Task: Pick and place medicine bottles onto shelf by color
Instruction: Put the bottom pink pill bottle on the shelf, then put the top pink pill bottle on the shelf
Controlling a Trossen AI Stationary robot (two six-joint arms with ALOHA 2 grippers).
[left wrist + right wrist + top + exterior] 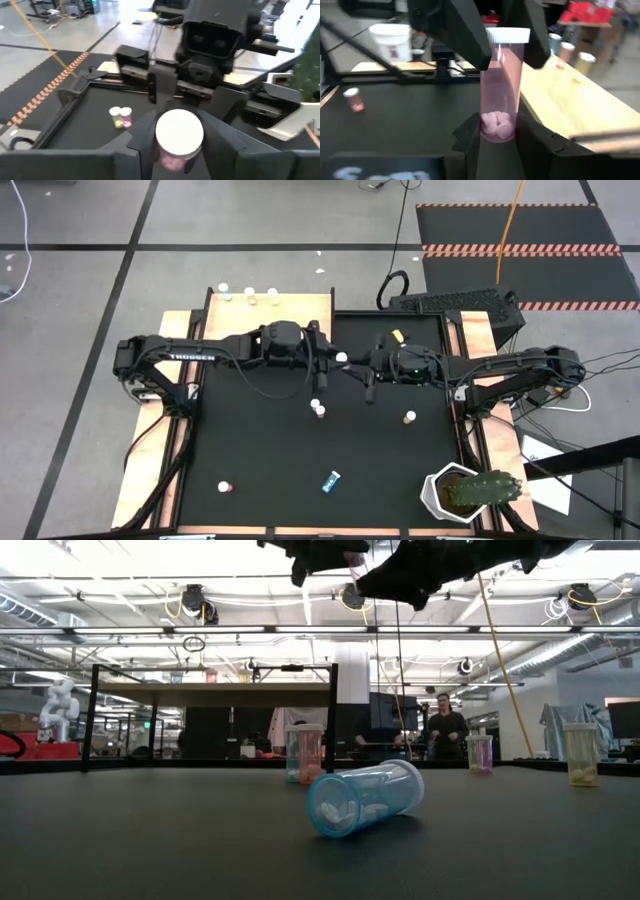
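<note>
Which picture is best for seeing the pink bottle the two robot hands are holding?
The right wrist view: the whole pink bottle shows, pills at its base, the left gripper at its cap, the right gripper at its base. The left wrist view shows mostly its white cap. The high view shows a white dot. The low view misses it.

Bright overhead lighting; blurred wrist views

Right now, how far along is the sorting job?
Done: three bottles stand on the shelf. In hand: left gripper and right gripper both grip a pink bottle. Left: the bottles on the mat, the blue one lying down.
</note>
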